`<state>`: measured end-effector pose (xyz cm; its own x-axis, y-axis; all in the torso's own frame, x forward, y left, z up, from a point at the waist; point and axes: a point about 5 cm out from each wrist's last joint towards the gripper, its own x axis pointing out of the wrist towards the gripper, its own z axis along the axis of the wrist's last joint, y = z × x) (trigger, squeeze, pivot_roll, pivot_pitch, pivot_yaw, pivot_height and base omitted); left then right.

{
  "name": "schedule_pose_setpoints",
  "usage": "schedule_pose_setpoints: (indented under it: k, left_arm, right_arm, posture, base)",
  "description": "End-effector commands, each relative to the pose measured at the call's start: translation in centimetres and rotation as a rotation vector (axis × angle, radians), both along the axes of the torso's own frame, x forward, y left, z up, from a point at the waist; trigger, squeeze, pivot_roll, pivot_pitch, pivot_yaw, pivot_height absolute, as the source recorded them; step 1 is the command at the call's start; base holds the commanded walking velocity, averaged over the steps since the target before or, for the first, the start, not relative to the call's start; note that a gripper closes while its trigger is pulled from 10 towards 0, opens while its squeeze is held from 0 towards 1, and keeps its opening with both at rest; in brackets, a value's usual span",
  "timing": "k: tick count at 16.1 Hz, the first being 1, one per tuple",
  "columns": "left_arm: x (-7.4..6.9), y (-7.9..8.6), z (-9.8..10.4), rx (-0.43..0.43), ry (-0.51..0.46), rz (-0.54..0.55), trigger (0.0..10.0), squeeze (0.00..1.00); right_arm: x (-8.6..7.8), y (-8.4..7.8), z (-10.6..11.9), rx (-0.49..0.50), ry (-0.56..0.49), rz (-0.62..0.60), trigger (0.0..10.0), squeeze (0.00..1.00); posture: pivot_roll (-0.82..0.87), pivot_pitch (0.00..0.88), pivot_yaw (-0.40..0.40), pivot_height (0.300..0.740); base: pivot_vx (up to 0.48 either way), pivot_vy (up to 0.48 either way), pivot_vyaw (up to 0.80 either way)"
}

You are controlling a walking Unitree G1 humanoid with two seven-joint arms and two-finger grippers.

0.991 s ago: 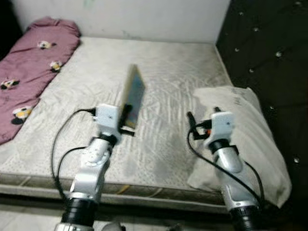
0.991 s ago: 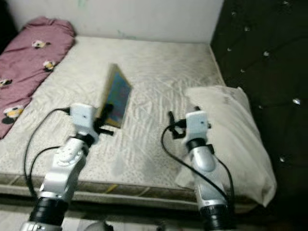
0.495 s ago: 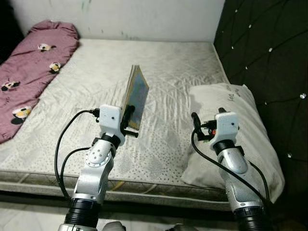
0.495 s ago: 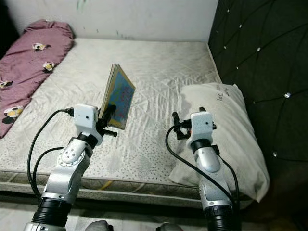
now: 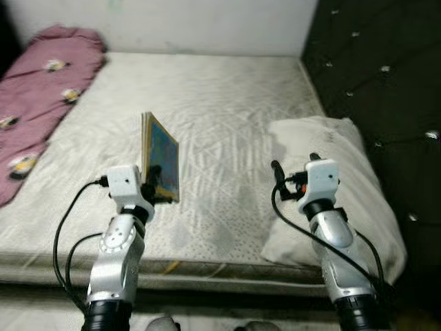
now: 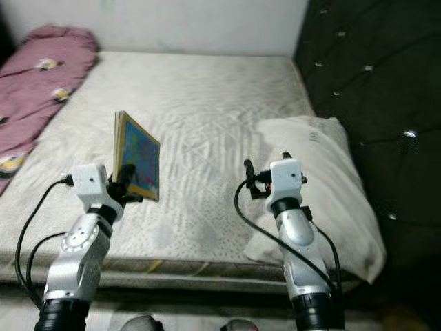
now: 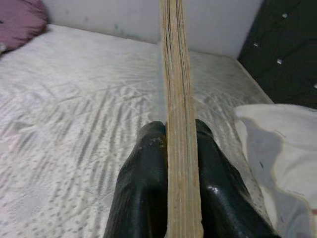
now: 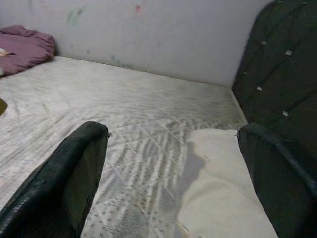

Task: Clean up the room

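- Left eye view: book (image 5: pixel 160 165) is thin, with a colourful blue-toned cover and a yellowish page edge. It stands upright on edge, lifted over the mattress (image 5: pixel 220 103) near its front edge, toward the front-left corner.
- Left gripper (image 5: pixel 156 182) pinches the book at its lower edge; the rest of the book sticks up free above the fingers.
- Right gripper (image 5: pixel 295 171) hovers over the front-right part of the mattress, above the inner edge of the white pillow (image 5: pixel 358 179), holding nothing.
- Right eye view: same layout. A maroon blanket (image 6: pixel 41 83) with small light prints lies along the mattress's left edge up to the far-left corner. A dark tufted headboard (image 6: pixel 372 76) runs along the right edge, with the pillow against it.
- Left wrist view: the book is seen edge-on, pages stacked tight, and both black fingers (image 7: pixel 143 188) are pressed flat against its two faces. Grip is closed on it and no gap is visible.
- Right wrist view: fingers (image 8: pixel 74 173) are spread wide, with nothing between them. Mattress and pillow corner lie below, with no contact visible.
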<state>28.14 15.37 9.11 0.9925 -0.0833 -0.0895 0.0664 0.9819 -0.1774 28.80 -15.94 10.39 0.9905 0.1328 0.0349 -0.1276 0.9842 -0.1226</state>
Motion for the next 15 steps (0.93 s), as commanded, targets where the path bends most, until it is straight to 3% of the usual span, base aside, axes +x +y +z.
schedule_pose_setpoints:
  k: [1,2,3,5,8,9,10,15]
  left_arm:
    - [0.1,0.3,0.8,0.046,-0.045,0.018,10.0,0.00]
    - [0.2,0.8,0.9,0.191,-0.071,0.038,10.0,0.00]
    - [0.2,1.0,1.0,0.228,-0.098,0.013,10.0,0.00]
    - [0.1,1.9,0.9,0.227,-0.100,0.050,10.0,0.00]
    - [-0.4,1.5,1.8,0.179,-0.122,0.033,10.0,0.00]
    - [-0.5,1.8,1.5,0.199,-0.102,0.073,10.0,0.00]
    - [-0.5,2.0,1.1,0.159,-0.082,0.111,10.0,0.00]
    - [-1.0,1.8,1.4,0.123,-0.124,-0.018,10.0,0.00]
  right_arm:
    - [0.1,-0.2,0.0,-0.002,0.003,-0.004,10.0,0.00]
    - [0.2,-0.2,0.1,-0.003,0.001,-0.006,10.0,0.00]
    - [0.2,-0.2,0.1,-0.002,-0.001,-0.008,10.0,0.00]
    - [0.0,-0.3,0.1,-0.003,0.000,-0.012,10.0,0.00]
    - [-0.1,-0.6,0.0,-0.006,0.003,-0.019,10.0,0.00]
    - [-0.1,-0.7,0.0,-0.006,0.004,-0.021,10.0,0.00]
    - [-0.2,-0.6,-0.1,-0.006,0.005,-0.024,10.0,0.00]
    - [-0.3,-0.4,-0.2,0.000,0.010,-0.023,10.0,0.00]
  posture:
    - [-0.03,0.000,-0.007,0.740]
    - [-0.03,0.000,-0.006,0.740]
    - [-0.03,0.000,-0.005,0.740]
    - [-0.03,0.000,-0.003,0.740]
    - [-0.04,0.000,-0.002,0.740]
    - [-0.04,0.000,-0.002,0.740]
    - [-0.03,0.000,0.000,0.740]
    - [-0.03,0.000,0.001,0.740]
  base:
    - [0.000,0.000,-0.80]
    - [0.000,0.000,-0.80]
    - [0.000,0.000,-0.80]
    - [0.000,0.000,-0.80]
    - [0.000,0.000,-0.80]
    - [0.000,0.000,-0.80]
    - [0.000,0.000,-0.80]
    - [0.000,0.000,-0.80]
